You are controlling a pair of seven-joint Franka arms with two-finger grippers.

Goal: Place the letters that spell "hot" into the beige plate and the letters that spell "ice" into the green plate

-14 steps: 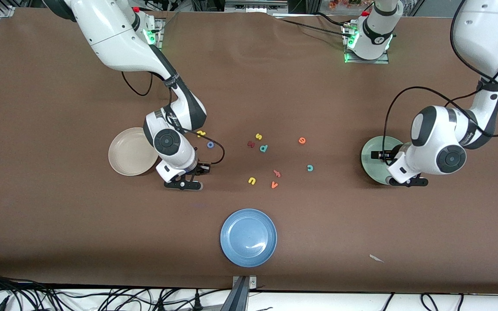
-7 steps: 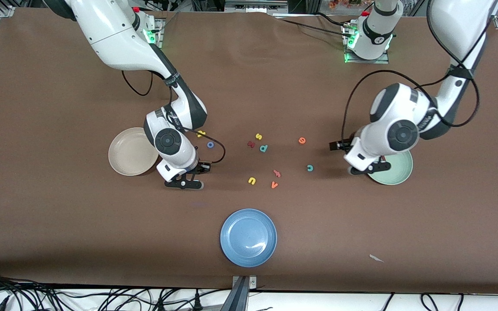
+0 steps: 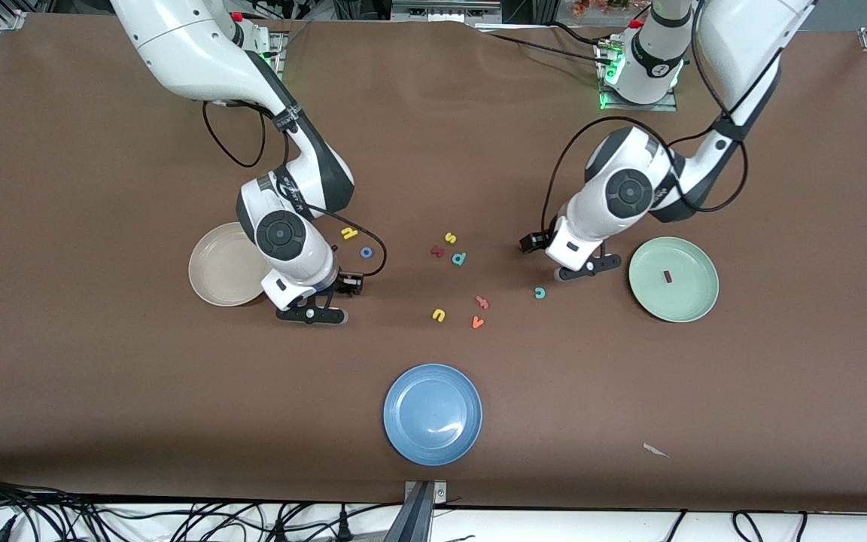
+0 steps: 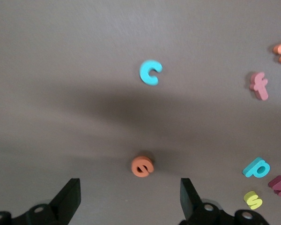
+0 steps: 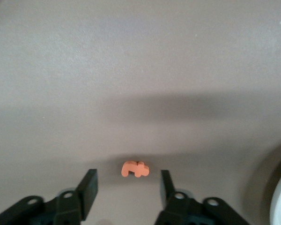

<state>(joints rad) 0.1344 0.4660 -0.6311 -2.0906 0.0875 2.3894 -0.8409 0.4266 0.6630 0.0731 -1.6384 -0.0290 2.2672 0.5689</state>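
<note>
Our left gripper (image 4: 129, 185), open, swings off the green plate (image 3: 697, 301) (i (image 3: 667, 277) delivered) over e (image 4: 142, 166). The right gripper (image 5: 128, 174) just opened, t (image 5: 135, 169) sitting at the beige plate's (image 3: 215, 278) 4 o'clock.

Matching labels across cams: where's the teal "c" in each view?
Front view: teal "c" on the table, between the green plate and the orange "v".
Left wrist view: in it; the orange "e" lies between it and the open left claw.
Right wrist view: not in it.
Shared landmark: teal "p", in the front and left wrist views only.
</note>
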